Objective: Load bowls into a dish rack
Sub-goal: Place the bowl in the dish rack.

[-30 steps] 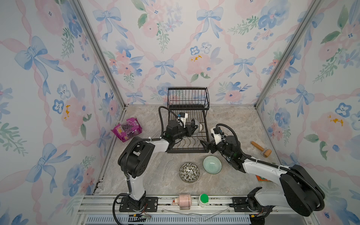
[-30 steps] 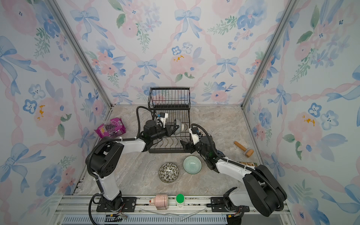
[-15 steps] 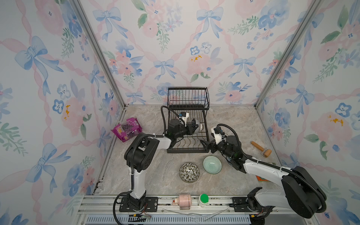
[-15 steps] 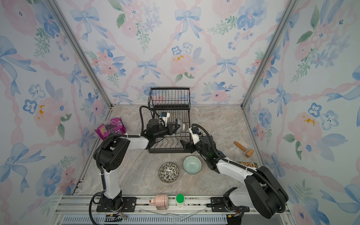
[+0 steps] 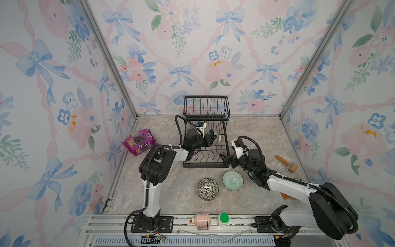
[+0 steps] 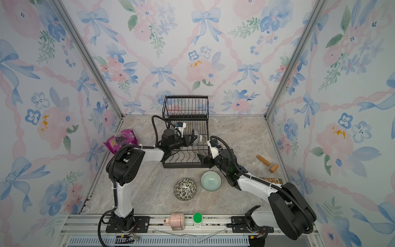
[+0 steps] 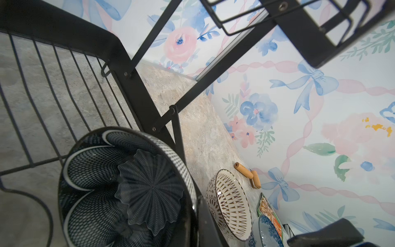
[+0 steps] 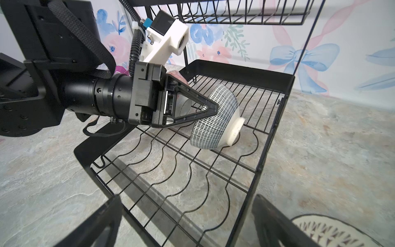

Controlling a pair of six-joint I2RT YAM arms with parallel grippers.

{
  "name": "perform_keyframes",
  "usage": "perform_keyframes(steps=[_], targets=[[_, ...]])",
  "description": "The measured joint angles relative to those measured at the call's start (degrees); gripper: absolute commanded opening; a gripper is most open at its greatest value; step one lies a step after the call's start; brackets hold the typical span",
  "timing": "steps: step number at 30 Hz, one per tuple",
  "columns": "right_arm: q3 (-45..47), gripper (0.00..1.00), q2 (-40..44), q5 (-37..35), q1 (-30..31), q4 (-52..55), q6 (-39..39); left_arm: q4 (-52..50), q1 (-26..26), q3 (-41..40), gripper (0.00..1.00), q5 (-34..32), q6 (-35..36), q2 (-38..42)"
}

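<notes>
Nearest me, 2 bowls sit rim-up on the table (image 5: 171,192): a dark flowered bowl (image 5: 207,189) and, just beside it, a mint green bowl (image 5: 233,181), both closer to my right claw than to my left. My right claw (image 5: 224,158) hangs released, jaws wide and empty, at the near right corner of the rack (image 5: 205,166). Farther in, my left claw (image 8: 213,111) is clenched on the rim of the dark blue bowl (image 8: 215,122). That bowl hangs on its side over the far right part of the rack's lower tier, with its mouth turned back toward my left wrist and its foot pointing away toward the rack's right rail. Its lower edge is close above the wavy wires (image 8: 177,162); I cannot tell whether it touches. I judge the coming move is a small shift to the left, since the rim must drop between 2 wavy wires before I let go.
</notes>
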State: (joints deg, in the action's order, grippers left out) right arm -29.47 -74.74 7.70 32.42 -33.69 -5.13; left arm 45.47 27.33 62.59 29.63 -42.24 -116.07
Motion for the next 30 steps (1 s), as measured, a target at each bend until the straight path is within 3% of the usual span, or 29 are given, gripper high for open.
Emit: perform_keyframes(steps=[26,30], targets=[[0.0,0.96,0.0,0.87,0.04,0.0,0.2,0.52,-2.23,1.49,0.0,4.57,-0.52,-1.53],[0.0,0.96,0.0,0.87,0.22,0.0,0.22,0.52,-2.71,1.49,0.04,4.7,-0.7,-1.53]])
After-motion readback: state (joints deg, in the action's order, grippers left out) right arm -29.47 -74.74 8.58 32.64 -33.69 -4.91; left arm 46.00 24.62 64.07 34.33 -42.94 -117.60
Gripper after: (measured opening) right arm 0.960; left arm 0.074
